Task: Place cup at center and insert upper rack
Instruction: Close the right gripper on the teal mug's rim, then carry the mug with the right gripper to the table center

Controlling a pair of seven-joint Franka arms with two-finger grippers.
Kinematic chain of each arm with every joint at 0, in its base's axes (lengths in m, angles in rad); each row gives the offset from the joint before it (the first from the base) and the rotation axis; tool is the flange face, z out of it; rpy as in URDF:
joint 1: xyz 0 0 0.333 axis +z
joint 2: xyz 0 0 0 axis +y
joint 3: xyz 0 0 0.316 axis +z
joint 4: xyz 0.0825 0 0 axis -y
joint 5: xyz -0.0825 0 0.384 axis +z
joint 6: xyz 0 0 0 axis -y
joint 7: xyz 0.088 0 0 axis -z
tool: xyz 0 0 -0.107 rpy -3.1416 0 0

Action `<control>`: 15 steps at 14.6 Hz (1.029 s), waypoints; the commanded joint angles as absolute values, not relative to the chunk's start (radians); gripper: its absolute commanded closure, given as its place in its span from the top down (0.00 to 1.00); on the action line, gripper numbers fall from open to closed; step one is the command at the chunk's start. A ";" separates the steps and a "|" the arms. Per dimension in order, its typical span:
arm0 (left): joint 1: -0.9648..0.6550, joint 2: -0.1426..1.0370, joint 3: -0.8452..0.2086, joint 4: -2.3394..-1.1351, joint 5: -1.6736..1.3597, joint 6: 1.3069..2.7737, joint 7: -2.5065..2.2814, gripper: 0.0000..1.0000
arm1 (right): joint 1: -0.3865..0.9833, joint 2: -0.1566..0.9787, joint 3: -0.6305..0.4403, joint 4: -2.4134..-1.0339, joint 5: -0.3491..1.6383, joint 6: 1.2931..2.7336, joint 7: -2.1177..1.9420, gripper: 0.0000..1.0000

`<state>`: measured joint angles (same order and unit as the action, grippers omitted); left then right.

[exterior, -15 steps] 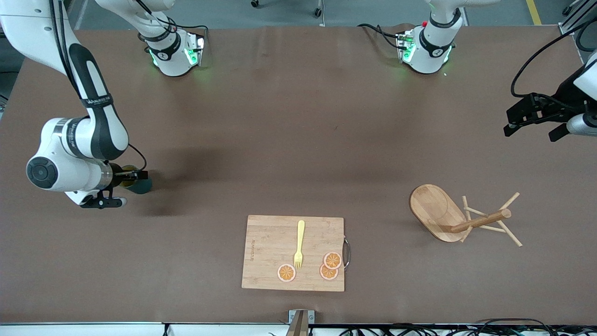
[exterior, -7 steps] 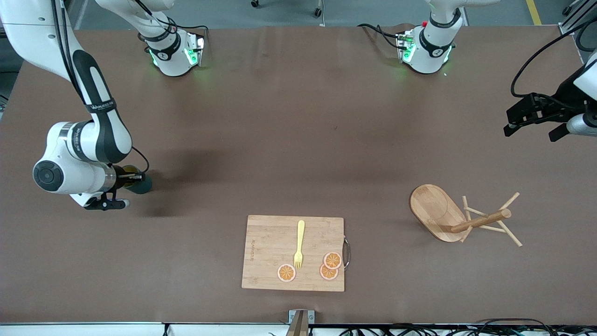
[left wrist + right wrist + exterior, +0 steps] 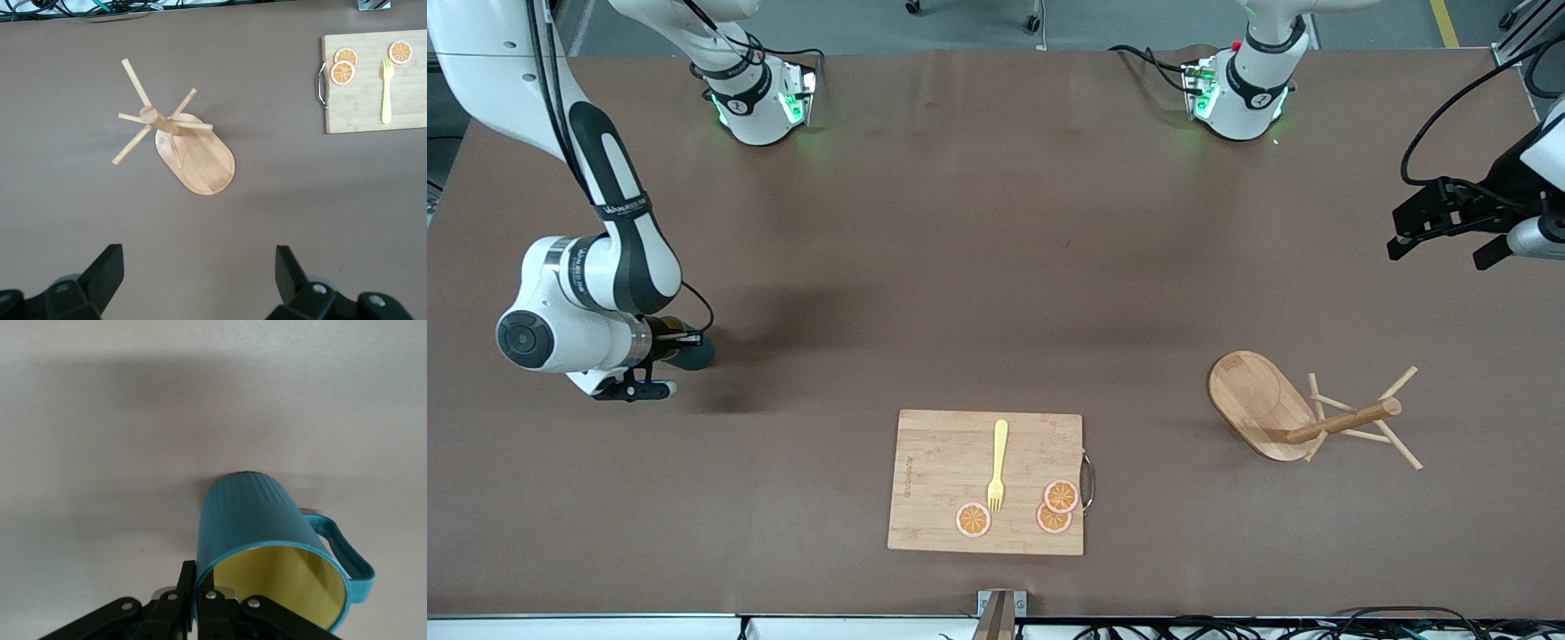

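Right pincer (image 3: 193,600) on cup (image 3: 267,543) rim

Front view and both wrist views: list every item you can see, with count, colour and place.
cup: one, teal outside and yellow inside, gripped by its rim at the right arm's end of the table.
mug tree: one, light wood, standing upright on the table toward the left arm's end.
cutting board: one, light wood with a metal handle, mid-table, nearest the front camera.
fork: one, yellow, on the board.
orange slices: three, orange, on the board beside the fork.
right end effector: black, shut on the cup's rim.
left end effector: black, open, waiting in the air above the mug tree.
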<state>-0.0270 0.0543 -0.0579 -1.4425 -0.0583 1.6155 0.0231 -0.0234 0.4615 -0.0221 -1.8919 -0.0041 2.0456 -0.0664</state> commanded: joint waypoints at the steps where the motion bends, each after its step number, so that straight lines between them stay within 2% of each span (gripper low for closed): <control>1: -0.023 0.046 -0.058 -1.443 -0.051 1.612 0.038 1.00 | 0.023 0.443 -0.015 -1.852 -0.005 1.982 -0.063 0.00; 5: -0.025 0.046 -0.058 -1.443 -0.051 1.612 0.038 1.00 | 0.133 0.442 -0.014 -1.749 0.041 1.855 -0.049 0.00; 8: -0.023 0.046 -0.058 -1.443 -0.051 1.612 0.038 1.00 | 0.227 0.445 -0.015 -1.738 0.126 1.861 0.010 0.01; 15: -0.023 0.046 -0.058 -1.443 -0.051 1.612 0.038 1.00 | 0.547 0.475 -0.015 -1.620 0.158 1.865 0.458 0.01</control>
